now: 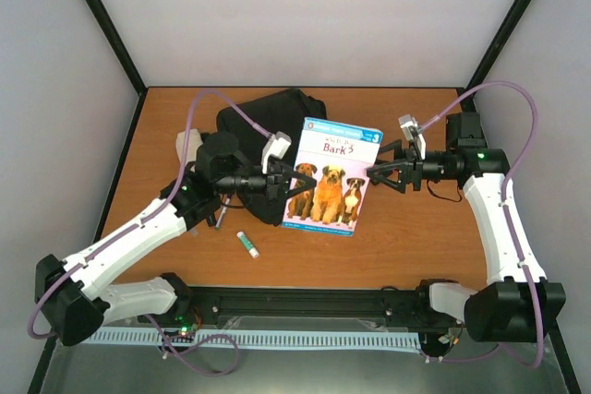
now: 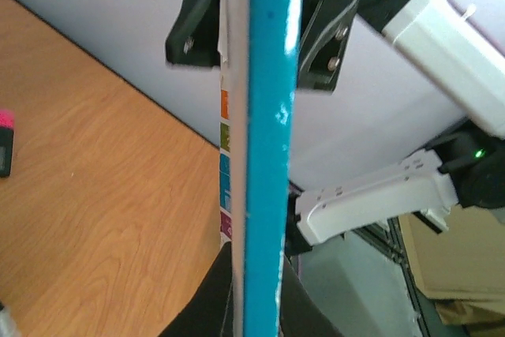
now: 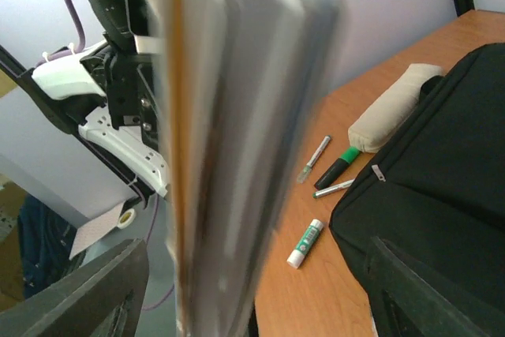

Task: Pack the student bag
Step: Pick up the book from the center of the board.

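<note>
The student bag point(image 1: 268, 113) is a black fabric backpack lying at the back middle of the table; its zipped side shows in the right wrist view point(image 3: 442, 195). A children's book point(image 1: 328, 177) with dogs on its cover is held up above the table in front of the bag. My left gripper point(image 1: 277, 186) is shut on the book's left edge; the left wrist view shows the blue book point(image 2: 264, 155) edge-on between the black fingers point(image 2: 205, 305). My right gripper point(image 1: 377, 173) is open, its jaws wide apart on either side of the book's right edge point(image 3: 229, 155).
A glue stick point(image 1: 247, 244) lies on the table near the front left, also in the right wrist view point(image 3: 305, 242). A beige pencil case point(image 1: 187, 147) lies left of the bag. A green marker point(image 3: 339, 167) and pens lie beside it.
</note>
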